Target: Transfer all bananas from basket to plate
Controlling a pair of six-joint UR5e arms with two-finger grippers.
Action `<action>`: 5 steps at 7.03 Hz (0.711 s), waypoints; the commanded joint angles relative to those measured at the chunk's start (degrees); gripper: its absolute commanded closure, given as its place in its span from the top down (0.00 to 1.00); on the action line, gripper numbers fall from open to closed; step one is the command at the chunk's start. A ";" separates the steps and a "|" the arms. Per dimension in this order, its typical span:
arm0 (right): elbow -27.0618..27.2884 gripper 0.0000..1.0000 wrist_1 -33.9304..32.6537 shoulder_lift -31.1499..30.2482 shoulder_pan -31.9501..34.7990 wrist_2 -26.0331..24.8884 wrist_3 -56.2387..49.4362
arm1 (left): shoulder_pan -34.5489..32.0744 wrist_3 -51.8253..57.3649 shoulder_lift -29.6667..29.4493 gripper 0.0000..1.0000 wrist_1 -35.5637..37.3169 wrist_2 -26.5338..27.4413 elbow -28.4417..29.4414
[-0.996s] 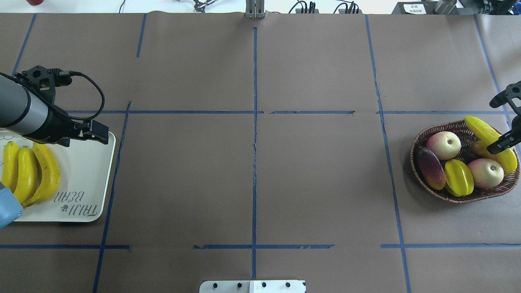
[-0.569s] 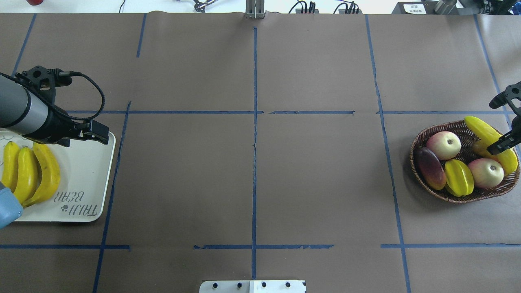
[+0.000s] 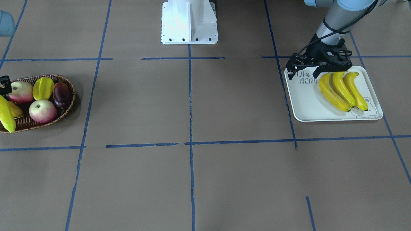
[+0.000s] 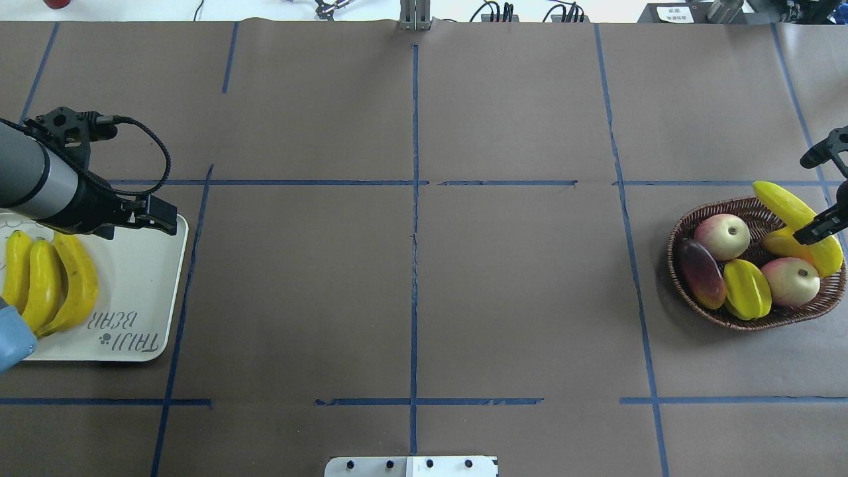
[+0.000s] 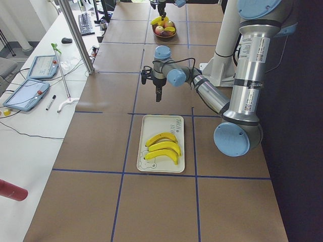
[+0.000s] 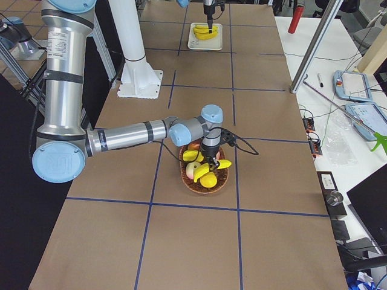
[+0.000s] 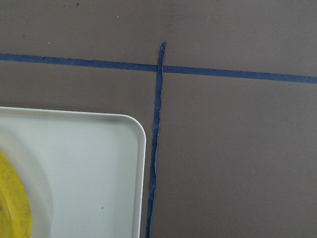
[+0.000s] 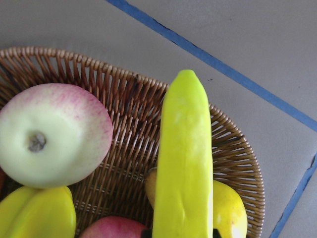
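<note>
Four glossy, curved yellow bananas show in all: three bananas (image 3: 342, 88) lie side by side, touching, on the plate (image 3: 305, 102), a smooth pale cream tray with rounded corners, a raised rim, printed lettering and a line-drawn bear in one corner. The fourth banana (image 8: 183, 163) is over the far side of the basket (image 4: 762, 323), an oval, shallow dish of dark-brown woven wicker, and its rounded tip reaches out past the rim. The right hand (image 4: 820, 228) pinches this banana from both sides near its middle; whether the fruit touches the wicker I cannot tell. Under it sits one short, plump yellow pear (image 8: 228, 208). Also in the basket are two round apples, pale green blushed with pink (image 4: 722, 236) (image 4: 790, 281), one ridged yellow-green star fruit (image 4: 746, 289) and one smooth, dark red-purple oval fruit (image 4: 700, 273). The left hand (image 4: 162, 218) hangs high above the middle of the plate's edge nearest the basket, off the bananas' long side, its fingers spread and holding nothing. The tabletop (image 4: 517, 298) is covered in matte brown paper crossed by strips of blue tape, and plate and basket sit well apart at its opposite ends.
</note>
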 commanded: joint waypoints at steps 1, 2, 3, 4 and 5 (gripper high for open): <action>8.13 0.08 -9.11 1.01 1.55 1.43 0.84 | 0.09 0.00 -0.07 1.00 -0.09 -0.18 -0.18; 8.34 0.08 -9.42 3.46 1.63 6.40 3.55 | 0.09 0.00 -0.77 1.00 0.00 -0.27 0.08; 8.26 0.10 -9.07 7.57 1.55 8.71 12.80 | 0.09 -0.09 -0.86 1.00 -0.09 -0.27 0.08; 8.26 0.09 -8.72 11.35 0.33 10.56 22.46 | 0.09 -0.09 -1.38 1.00 0.00 -0.88 0.08; 8.26 0.08 -8.63 15.57 -2.82 10.67 30.65 | 0.09 -0.35 -2.35 1.00 -0.09 -1.84 0.08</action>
